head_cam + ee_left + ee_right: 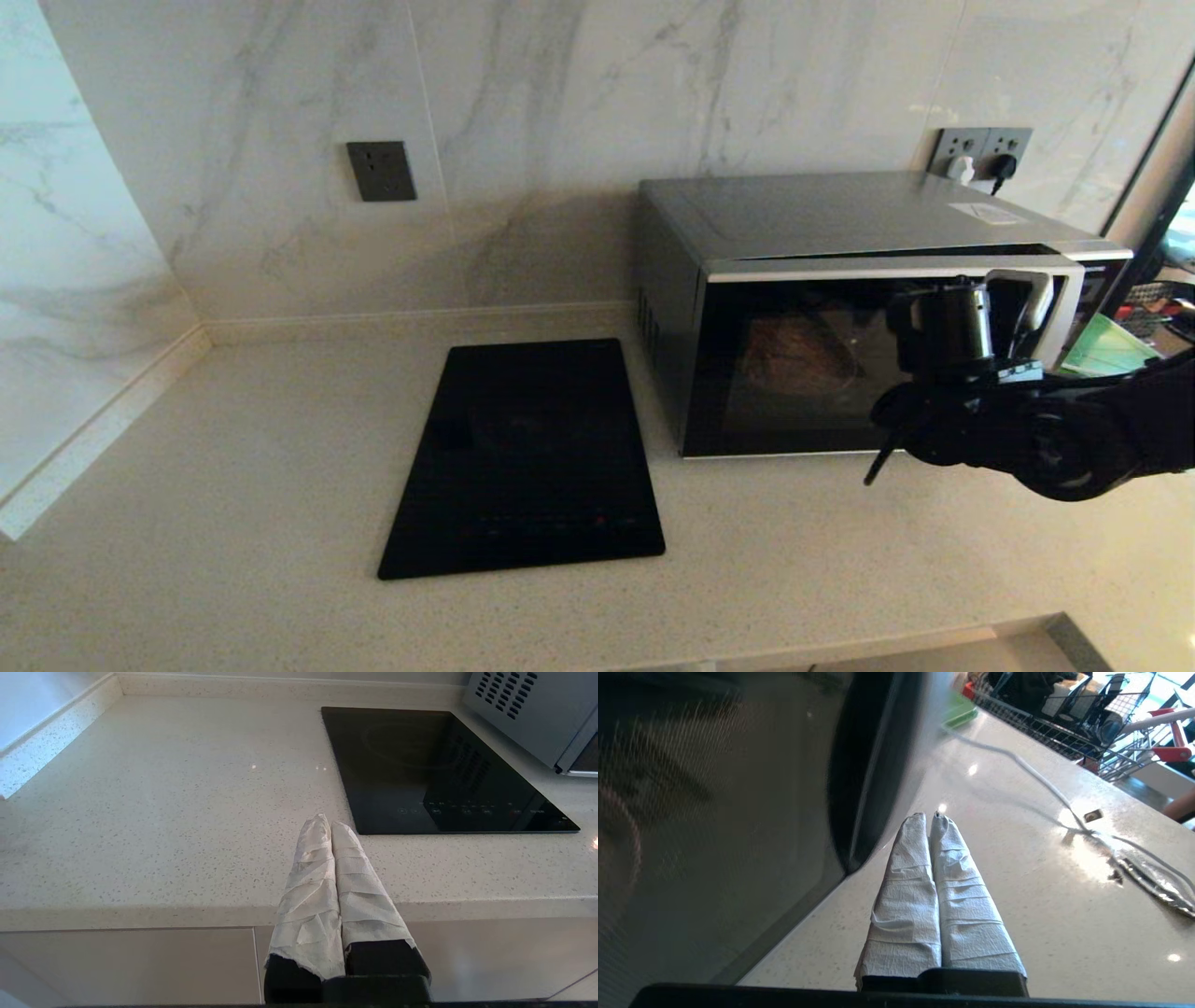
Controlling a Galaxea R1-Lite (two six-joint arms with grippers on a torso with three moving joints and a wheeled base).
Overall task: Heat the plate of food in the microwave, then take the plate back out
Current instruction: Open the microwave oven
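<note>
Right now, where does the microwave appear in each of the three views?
Head view: the microwave stands right of centre on the counter, against the wall.
Left wrist view: only its vented grey side shows, upper right corner.
Right wrist view: its dark glass door fills the left half.
Shared landmark: the speckled counter.

We see white marble-veined wall tiles (579, 103), a dark wall socket (381, 171), a speckled beige countertop (233, 523), a black glass cooktop (527, 457) set in it, a bright window (1178, 224) at right
</note>
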